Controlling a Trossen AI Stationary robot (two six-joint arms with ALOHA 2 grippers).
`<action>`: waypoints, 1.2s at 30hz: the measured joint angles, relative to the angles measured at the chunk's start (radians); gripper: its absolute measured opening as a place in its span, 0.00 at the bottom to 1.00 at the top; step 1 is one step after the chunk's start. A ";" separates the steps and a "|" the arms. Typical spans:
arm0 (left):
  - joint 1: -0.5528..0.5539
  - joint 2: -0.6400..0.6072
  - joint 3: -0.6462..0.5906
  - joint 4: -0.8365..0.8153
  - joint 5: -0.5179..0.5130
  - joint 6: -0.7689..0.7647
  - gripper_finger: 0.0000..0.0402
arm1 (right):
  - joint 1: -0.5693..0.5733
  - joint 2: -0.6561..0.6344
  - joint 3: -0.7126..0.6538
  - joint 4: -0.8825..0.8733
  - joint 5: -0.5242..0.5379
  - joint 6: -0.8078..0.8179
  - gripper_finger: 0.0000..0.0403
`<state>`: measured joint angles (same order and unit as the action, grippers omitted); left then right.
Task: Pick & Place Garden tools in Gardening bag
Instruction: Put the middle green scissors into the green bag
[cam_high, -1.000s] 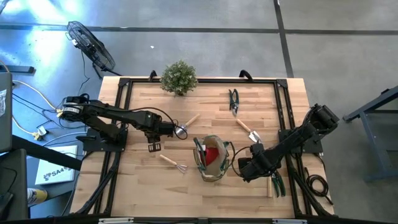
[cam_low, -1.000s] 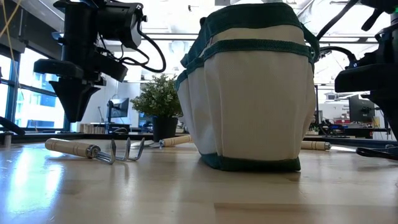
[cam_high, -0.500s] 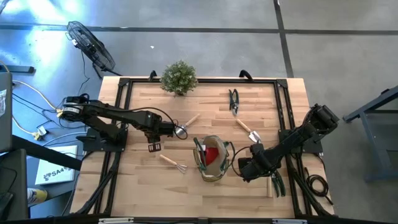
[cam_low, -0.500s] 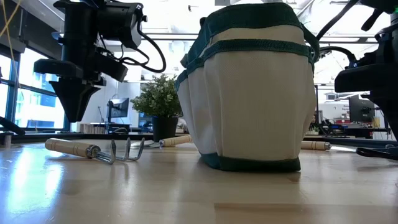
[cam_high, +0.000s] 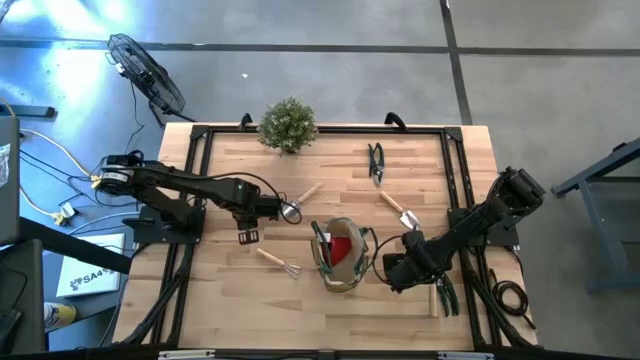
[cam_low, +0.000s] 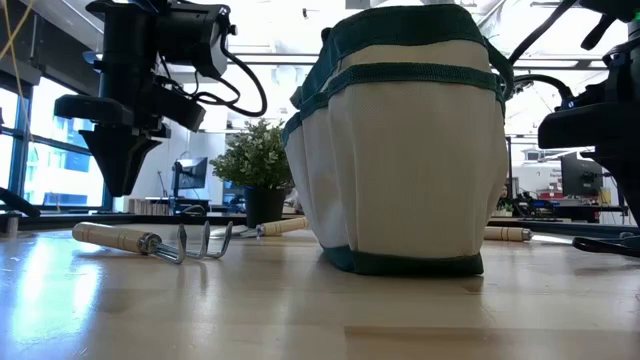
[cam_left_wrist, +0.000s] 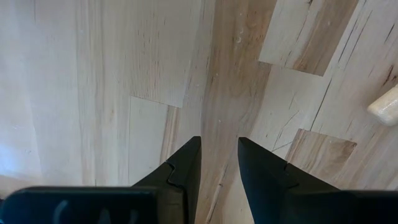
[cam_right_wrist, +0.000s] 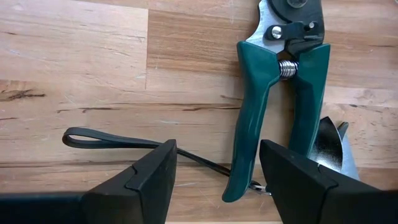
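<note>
Pale wood bench: our gardening bag sits near the front edge; green pruners lie by the right edge under our right hand, half-open, empty. Left hand hovers half-open, empty. Their trailing strap could snag a finger.

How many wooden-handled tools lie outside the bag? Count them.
4: a trowel mid-table, a rake left of the bag, another trowel right of it, farther back, and one beside the green pruners. Others may hide inside.
</note>
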<state>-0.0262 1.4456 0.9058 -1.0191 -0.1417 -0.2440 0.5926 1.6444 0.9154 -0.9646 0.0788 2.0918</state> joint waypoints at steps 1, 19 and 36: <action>0.000 0.000 0.000 0.000 0.000 0.000 0.25 | 0.000 0.000 0.000 0.000 0.000 0.000 0.55; 0.000 0.000 0.000 0.000 0.000 0.000 0.25 | 0.000 0.000 -0.002 0.002 0.001 0.000 0.55; 0.000 0.000 0.000 0.009 0.000 0.000 0.25 | 0.000 -0.003 -0.089 0.132 0.003 -0.001 0.54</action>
<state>-0.0262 1.4456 0.9058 -1.0105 -0.1420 -0.2443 0.5930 1.6417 0.8265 -0.8326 0.0814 2.0911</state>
